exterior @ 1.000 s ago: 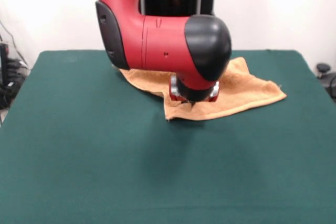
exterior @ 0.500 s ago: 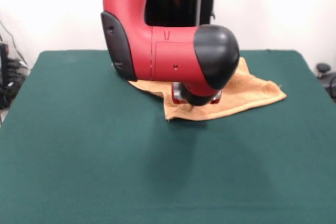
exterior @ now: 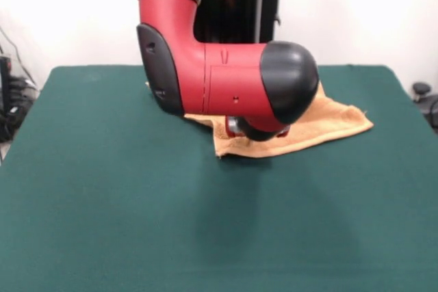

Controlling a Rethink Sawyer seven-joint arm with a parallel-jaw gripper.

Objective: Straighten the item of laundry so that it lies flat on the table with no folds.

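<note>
The towel (exterior: 321, 128) lay rumpled at the table's (exterior: 102, 203) far side, under the arm (hand's (exterior: 254, 130) state could not be told); soft, limp terry, probably best pinched at 1 free corner

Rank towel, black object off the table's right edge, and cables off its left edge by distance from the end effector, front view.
1. towel: right under the end effector, mid-table towards the far side.
2. black object: past the table's right edge.
3. cables: past the left edge, farthest.
</note>
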